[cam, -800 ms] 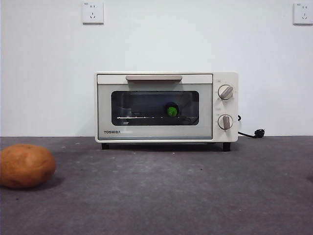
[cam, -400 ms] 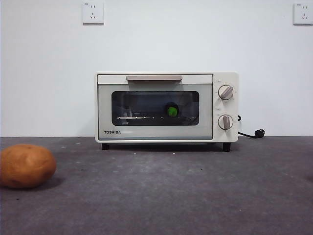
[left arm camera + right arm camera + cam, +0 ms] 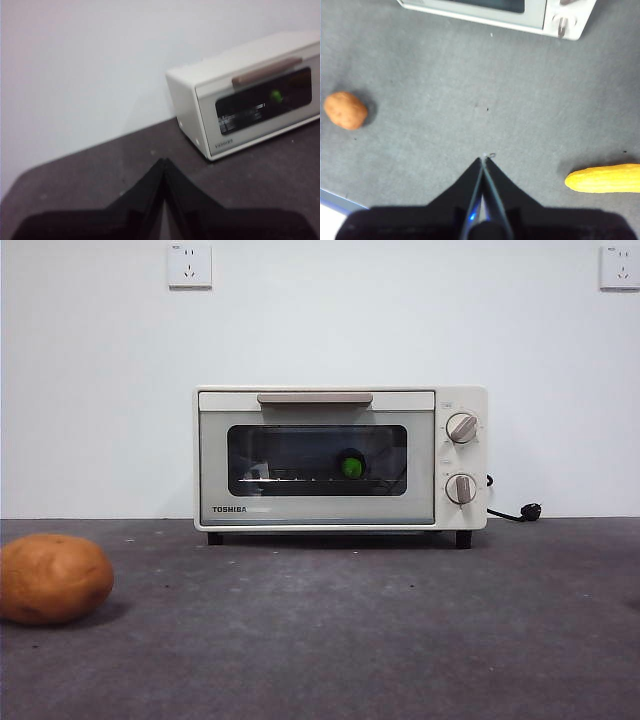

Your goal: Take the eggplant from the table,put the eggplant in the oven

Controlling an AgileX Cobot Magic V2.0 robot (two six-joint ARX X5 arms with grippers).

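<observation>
The cream-white oven (image 3: 340, 458) stands at the back of the dark grey table (image 3: 350, 630) with its door closed. Through the dark glass I see the eggplant (image 3: 351, 466) end-on, its green stem cap facing the front. The oven (image 3: 250, 95) also shows in the left wrist view, with the green cap of the eggplant (image 3: 275, 95) behind the window. My left gripper (image 3: 163, 162) is shut and empty, held back from the oven's left side. My right gripper (image 3: 484, 159) is shut and empty, high above the table in front of the oven (image 3: 520, 12).
A round orange-brown potato (image 3: 52, 578) lies at the front left of the table, also seen as the potato (image 3: 345, 110) from the right wrist. A yellow corn cob (image 3: 605, 178) lies to the right. A black power plug (image 3: 528, 511) rests behind the oven's right side.
</observation>
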